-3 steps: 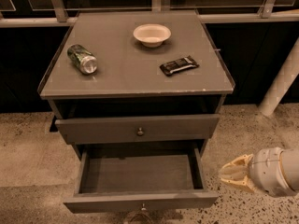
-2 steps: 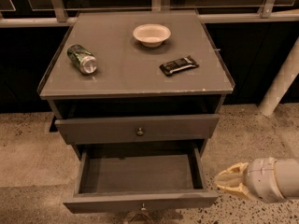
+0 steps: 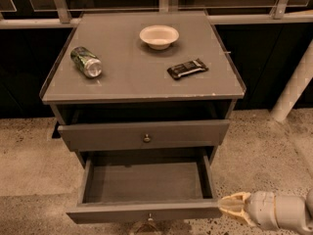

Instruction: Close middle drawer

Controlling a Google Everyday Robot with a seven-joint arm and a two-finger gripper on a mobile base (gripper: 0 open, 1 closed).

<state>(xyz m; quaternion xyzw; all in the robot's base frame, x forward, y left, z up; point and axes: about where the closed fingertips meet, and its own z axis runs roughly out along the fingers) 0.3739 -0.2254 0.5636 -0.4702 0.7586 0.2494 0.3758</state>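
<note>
The middle drawer [image 3: 146, 211] of the grey cabinet is pulled far out. Its shallow grey tray [image 3: 145, 181] is empty, and its low flat front has a tiny knob [image 3: 150, 217] at centre. My gripper [image 3: 228, 206] comes in from the lower right. Its beige fingers are pressed together and empty, with the tip at the right end of the drawer front. I cannot tell whether it touches the front. The drawer above [image 3: 145, 135], with a taller front and a bigger knob, stands slightly out.
On the cabinet top [image 3: 127, 84] lie a green can [image 3: 86, 62] on its side, a white bowl [image 3: 159, 36] and a dark snack bar [image 3: 187, 68]. A white post [image 3: 293, 87] stands at the right. The floor [image 3: 29, 180] is speckled, with a railing behind.
My gripper has moved left and down, from beside the cabinet to the right end of the open drawer's front. The drawers have not moved.
</note>
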